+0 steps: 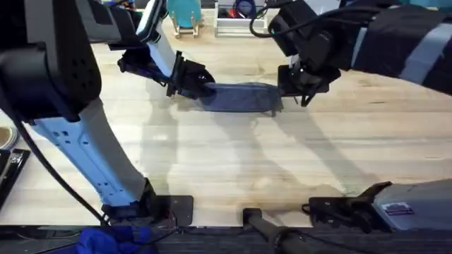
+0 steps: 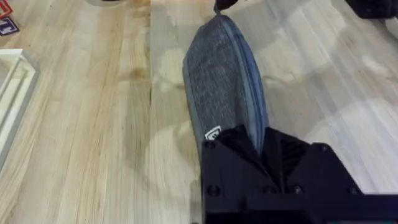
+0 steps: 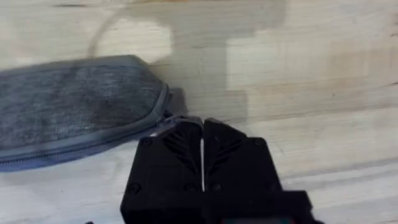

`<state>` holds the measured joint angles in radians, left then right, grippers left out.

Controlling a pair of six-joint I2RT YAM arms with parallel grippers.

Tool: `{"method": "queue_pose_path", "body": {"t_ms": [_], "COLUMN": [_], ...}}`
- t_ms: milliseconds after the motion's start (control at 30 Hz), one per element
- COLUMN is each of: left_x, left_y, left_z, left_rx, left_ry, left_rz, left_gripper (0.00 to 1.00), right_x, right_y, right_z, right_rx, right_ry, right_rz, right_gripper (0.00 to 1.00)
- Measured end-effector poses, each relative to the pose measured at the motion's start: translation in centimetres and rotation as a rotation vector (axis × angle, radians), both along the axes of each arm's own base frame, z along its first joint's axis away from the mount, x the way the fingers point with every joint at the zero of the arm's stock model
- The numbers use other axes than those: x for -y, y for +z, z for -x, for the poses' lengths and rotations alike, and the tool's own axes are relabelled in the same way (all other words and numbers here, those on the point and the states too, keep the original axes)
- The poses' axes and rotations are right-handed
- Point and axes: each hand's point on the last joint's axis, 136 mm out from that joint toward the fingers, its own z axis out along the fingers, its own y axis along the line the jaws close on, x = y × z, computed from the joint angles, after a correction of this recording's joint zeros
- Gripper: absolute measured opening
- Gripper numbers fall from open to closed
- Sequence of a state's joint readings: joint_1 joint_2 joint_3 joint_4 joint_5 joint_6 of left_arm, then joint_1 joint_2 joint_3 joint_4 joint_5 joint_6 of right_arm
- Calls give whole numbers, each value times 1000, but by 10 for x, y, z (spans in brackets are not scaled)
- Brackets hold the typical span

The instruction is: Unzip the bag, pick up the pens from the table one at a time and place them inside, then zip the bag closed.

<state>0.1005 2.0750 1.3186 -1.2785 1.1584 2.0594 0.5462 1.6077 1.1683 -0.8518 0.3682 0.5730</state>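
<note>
Seemingly near the finish, the bag [image 1: 239, 97] was held zipped above the table [image 1: 233, 162], no pens visible outside, left gripper [image 2: 260, 144] clamping one end, right gripper [image 3: 202, 134] pinched closed at the pull end

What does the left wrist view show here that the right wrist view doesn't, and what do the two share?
Left wrist alone: the left pincer shut on one end of the bag, the bag's whole length running away to its far tip, a small white label near the grip, and a white frame at the side.

Right wrist alone: the right pincer, fingers pressed together, at the bag's other end beside the zipper.

Both: the blue-grey bag, its zipper closed along the stretch shown, above the wooden table.
</note>
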Motion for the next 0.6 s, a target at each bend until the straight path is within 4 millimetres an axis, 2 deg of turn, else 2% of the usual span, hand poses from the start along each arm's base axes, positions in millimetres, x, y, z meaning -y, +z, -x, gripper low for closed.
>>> {"method": "queue_pose_path", "body": {"t_ms": [600], "left_x": [1], "left_y": [0], "left_z": [0], "left_rx": [0], "left_ry": [-3], "left_rz": [1], "left_gripper": [42], "right_x": [6], "right_y": [-43], "right_z": [-1], "right_rx": [45], "right_ry": [-162], "right_rz": [-115], "right_gripper": [31]}}
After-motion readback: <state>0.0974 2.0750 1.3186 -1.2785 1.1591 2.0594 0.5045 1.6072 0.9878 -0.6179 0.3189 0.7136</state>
